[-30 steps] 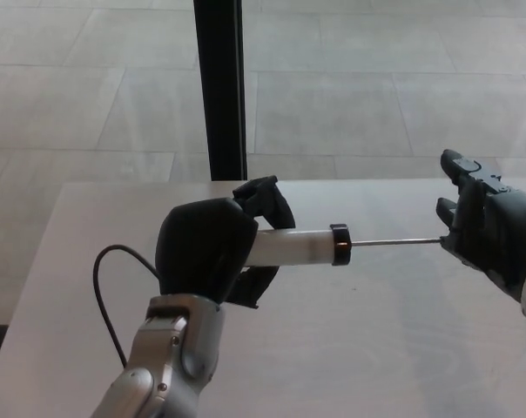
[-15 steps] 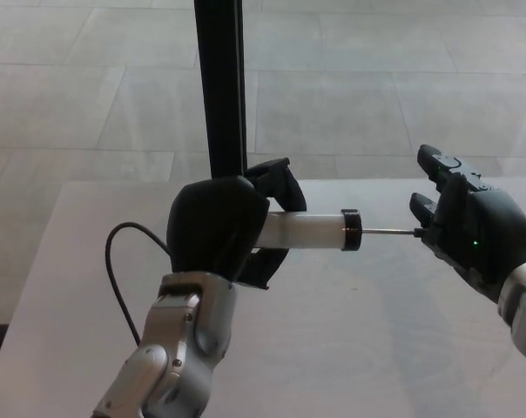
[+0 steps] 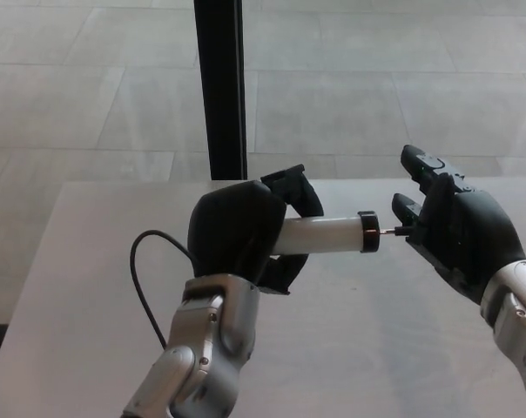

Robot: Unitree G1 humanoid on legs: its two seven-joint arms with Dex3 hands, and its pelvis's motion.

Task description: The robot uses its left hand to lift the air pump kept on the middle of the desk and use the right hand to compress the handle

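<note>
My left hand (image 3: 246, 233) is shut on the air pump (image 3: 324, 236), a white cylinder with a black end cap (image 3: 368, 232), held level above the desk (image 3: 350, 348). A short piece of thin rod sticks out of the cap toward the right. My right hand (image 3: 450, 226) presses its palm against the rod's end, where the handle is hidden, with its fingers spread upward. A black hose (image 3: 145, 279) loops down from the pump behind my left forearm.
A black vertical post (image 3: 220, 87) stands just behind the desk's far edge, close behind my left hand. Beyond it lies a pale tiled floor (image 3: 376, 78).
My right hand has pushed left and my left hand has carried the pump right, so the exposed rod has shrunk from long to a short stub.
</note>
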